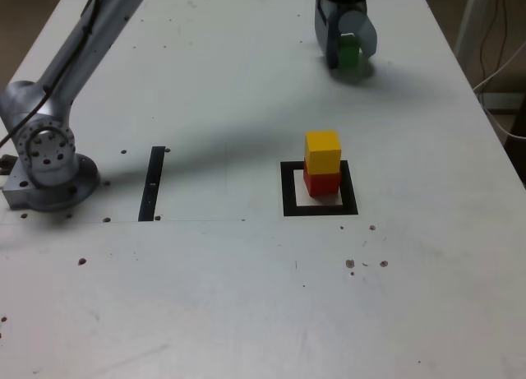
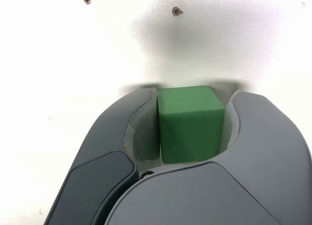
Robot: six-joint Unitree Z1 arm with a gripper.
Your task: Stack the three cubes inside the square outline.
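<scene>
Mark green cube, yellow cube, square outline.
green cube [image 2: 189, 125], wrist view, front face between the pincer's jaws.
yellow cube [image 1: 322, 152], exterior view, front face, atop the red one.
square outline [image 1: 288, 189], exterior view, its left black bar.

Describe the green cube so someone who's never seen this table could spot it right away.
Start at the white table and look to its far edge, toward the exterior view's right, where the grey hand is. The green cube sits between its jaws, away from the yellow cube stacked on the red cube.

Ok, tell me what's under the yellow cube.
The yellow cube sits on the red cube, inside the square outline. The red cube's top face and the white centre beneath it are covered.
</scene>
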